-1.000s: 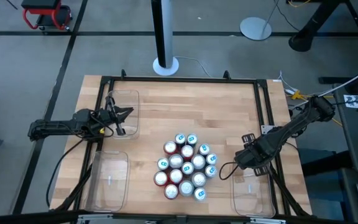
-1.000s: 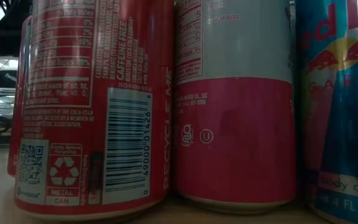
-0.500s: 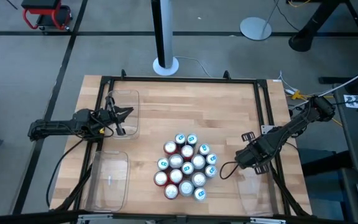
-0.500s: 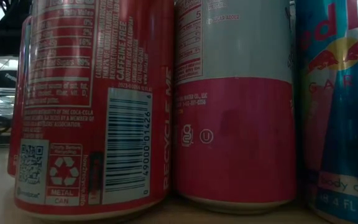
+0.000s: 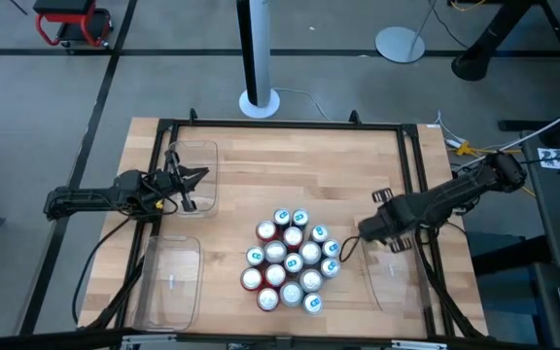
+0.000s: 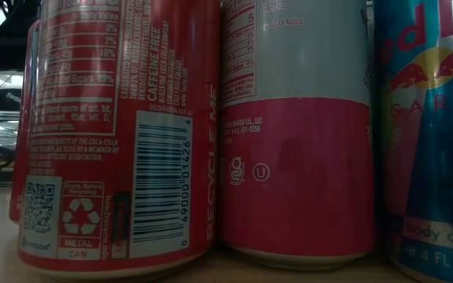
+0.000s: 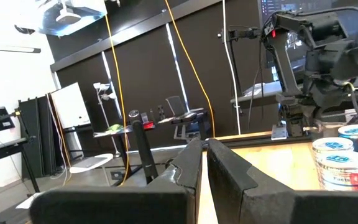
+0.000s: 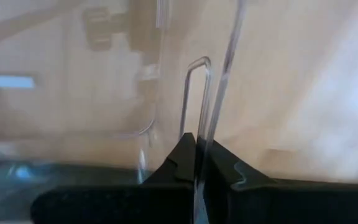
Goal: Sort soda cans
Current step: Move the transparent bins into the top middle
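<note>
Fifteen-odd soda cans (image 5: 291,260) just beside right end effector (image 5: 365,230).

Robotics lab or test workshop. Wooden tabletop (image 5: 290,165) edged by a black metal frame (image 5: 280,123), standing on a grey tiled floor (image 5: 47,107). Behind it a pole on a round white base (image 5: 259,101), a red cart (image 5: 73,23), dark wall panels (image 7: 166,81), hanging yellow cables (image 7: 112,74) and a whiteboard (image 7: 71,106).
</note>
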Available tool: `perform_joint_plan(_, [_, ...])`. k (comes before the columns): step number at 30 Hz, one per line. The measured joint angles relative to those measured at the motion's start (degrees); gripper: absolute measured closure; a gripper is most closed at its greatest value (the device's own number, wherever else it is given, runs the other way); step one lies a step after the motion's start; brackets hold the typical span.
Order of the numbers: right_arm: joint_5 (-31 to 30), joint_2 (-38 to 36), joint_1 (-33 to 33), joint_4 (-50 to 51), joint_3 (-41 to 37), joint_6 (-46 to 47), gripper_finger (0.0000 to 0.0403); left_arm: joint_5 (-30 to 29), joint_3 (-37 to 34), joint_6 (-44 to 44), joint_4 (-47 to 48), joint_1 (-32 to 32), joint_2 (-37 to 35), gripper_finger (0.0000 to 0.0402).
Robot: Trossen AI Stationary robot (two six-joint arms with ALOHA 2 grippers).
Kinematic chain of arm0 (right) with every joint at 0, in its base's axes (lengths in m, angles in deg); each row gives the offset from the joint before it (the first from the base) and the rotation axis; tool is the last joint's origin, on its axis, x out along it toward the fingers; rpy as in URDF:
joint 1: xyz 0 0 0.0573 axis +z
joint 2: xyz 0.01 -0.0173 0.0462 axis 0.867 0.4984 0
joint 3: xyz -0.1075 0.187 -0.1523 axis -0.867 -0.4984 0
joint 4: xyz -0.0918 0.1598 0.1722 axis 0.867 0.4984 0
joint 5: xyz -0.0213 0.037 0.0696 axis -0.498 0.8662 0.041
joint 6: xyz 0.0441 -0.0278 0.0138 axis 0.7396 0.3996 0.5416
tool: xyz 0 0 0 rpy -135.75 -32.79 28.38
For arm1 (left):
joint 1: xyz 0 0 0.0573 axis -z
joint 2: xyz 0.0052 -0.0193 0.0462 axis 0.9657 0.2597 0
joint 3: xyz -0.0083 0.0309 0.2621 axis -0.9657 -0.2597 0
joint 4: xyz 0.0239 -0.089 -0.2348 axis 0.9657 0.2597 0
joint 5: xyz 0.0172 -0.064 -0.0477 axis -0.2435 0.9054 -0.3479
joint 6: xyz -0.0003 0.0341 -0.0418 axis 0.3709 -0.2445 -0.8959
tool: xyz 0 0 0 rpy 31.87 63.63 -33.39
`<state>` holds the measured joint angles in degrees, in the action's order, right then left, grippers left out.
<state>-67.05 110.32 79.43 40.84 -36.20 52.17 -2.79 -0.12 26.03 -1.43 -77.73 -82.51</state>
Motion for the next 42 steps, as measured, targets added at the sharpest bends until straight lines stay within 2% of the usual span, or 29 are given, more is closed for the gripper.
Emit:
perform_joint_plan(4, [-4.0, 0.0, -6.6, 0.4, 0.0, -5.3, 0.0391, 0.0, 0.0, -0.2, 0.0, 0.0, 0.0, 0.0382])
perform_joint_plan(17, [-9.8, 0.0, -25.2, -4.0, 0.0, -21.1, 0.0391, 0.0, 0.0, -0.2, 0.0, 0.0, 0.0, 0.0382])
perform_joint_plan(32, [-9.6, 0.0, -45.9, -19.6, 0.0, -33.6, 0.0390, 0.0, 0.0, -0.2, 0.0, 0.0, 0.0, 0.0382])
perform_joint_plan(42, [-13.0, 0.0, -55.1, -30.1, 0.0, -43.0, 0.0390, 0.0, 0.0, -0.2, 0.0, 0.0, 0.0, 0.0382])
